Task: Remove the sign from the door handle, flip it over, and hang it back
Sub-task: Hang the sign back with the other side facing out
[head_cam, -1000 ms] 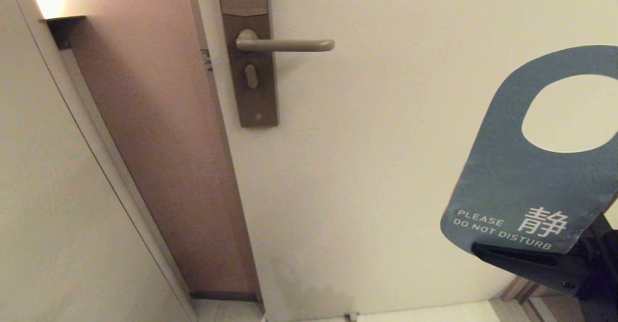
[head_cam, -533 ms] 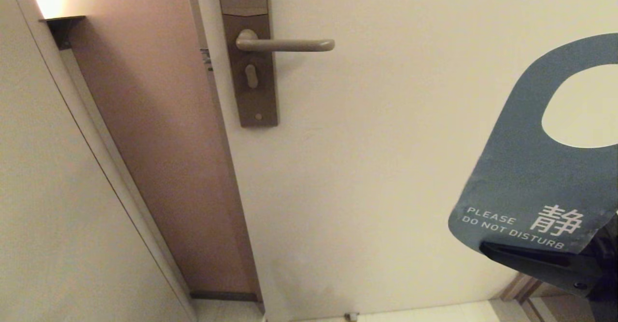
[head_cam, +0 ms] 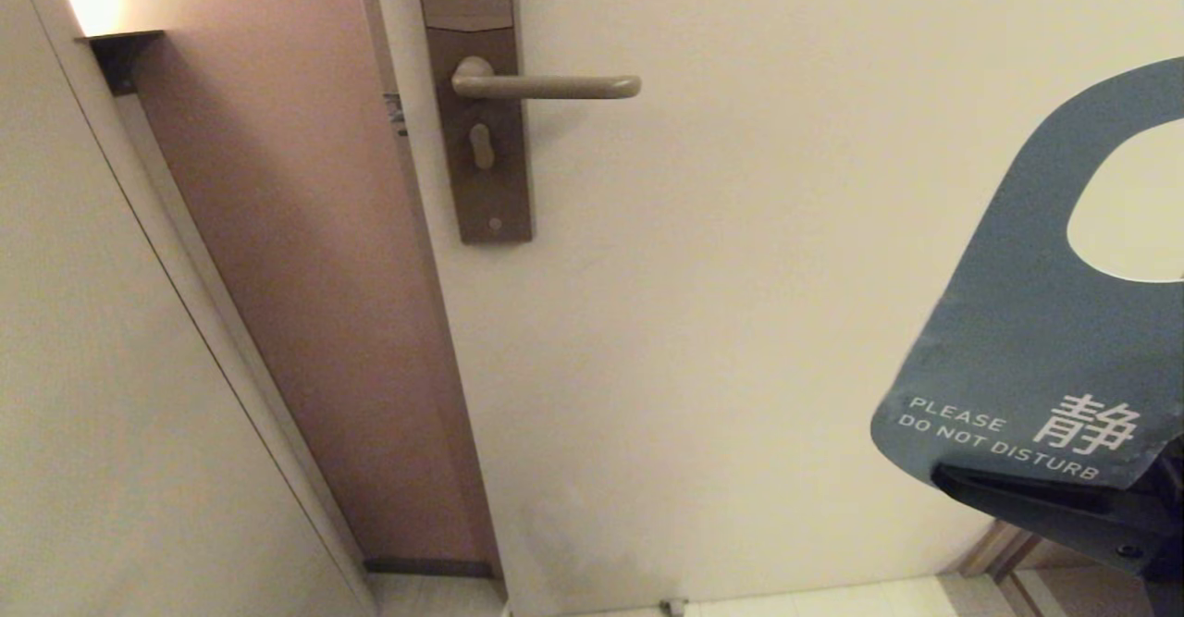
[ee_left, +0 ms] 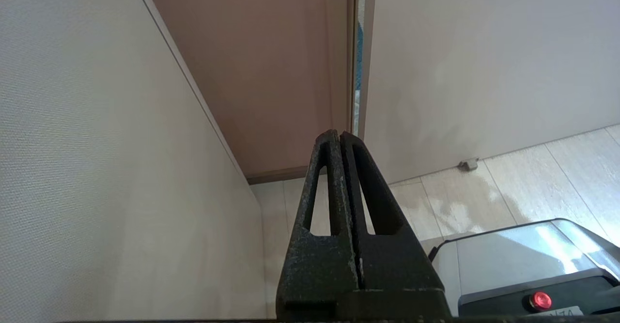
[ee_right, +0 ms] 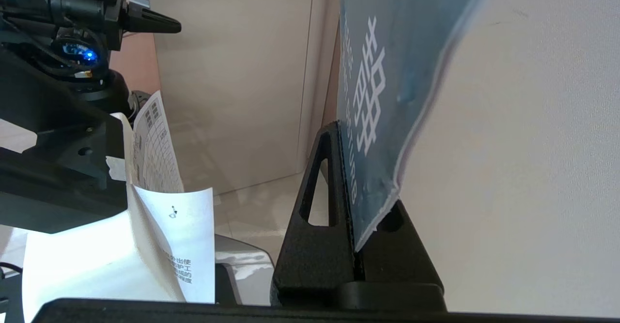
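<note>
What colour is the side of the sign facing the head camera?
Blue with white lettering; the sign shows best in the head view.

The sign [head_cam: 1017, 339] — blue face — reads "PLEASE DO NOT DISTURB".

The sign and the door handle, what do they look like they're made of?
The sign: probably thin card or laminated plastic, matte blue with white print; it bows slightly, and a pale edge shows in the right wrist view. The door handle: likely metal, satin beige-bronze, with a soft highlight along its smooth rounded bar.
</note>
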{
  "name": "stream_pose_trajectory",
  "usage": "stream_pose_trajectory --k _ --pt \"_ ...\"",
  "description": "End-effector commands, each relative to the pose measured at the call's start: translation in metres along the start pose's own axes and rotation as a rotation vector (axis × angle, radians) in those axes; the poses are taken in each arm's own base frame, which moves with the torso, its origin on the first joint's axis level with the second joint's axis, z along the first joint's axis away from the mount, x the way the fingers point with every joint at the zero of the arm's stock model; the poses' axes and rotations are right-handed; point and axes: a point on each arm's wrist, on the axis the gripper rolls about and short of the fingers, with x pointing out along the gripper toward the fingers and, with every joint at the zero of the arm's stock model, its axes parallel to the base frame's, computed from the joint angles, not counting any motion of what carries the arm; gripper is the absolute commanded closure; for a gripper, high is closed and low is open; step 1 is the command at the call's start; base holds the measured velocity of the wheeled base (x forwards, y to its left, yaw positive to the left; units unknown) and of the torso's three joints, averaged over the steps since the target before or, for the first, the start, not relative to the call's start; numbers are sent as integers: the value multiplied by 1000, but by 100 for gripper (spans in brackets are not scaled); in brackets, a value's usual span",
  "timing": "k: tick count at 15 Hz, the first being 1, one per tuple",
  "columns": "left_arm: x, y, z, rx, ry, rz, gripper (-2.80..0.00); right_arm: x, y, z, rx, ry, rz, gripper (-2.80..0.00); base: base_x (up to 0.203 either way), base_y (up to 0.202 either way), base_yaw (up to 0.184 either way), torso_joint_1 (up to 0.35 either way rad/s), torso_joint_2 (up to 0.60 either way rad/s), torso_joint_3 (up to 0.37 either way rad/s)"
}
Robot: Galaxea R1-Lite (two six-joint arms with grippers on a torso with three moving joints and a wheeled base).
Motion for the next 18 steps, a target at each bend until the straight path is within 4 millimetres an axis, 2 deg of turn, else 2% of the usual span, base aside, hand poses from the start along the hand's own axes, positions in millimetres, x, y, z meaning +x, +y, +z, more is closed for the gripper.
stream_pose_trajectory --k 1,5,8,16,18 --pt "0 0 0 1 4 0 0 0 0 1 -4 -5 3 0 0 0 0 0 0 0" --pt "0 0 0 -3 6 14 0 1 -1 4 -7 -11 2 0 0 0 0 0 0 0" --pt "-1 0 0 -23 -8 89 0 1 -1 4 -5 -12 0 0 0 0 0 0 0 0" --pt "-19 -3 -9 -14 -256 122 0 14 -10 -3 29 40 -33 0 0 0 0 0 0 0" --pt "-20 -3 -9 -14 -269 126 0 18 -13 -3 35 49 -32 0 0 0 0 0 0 0"
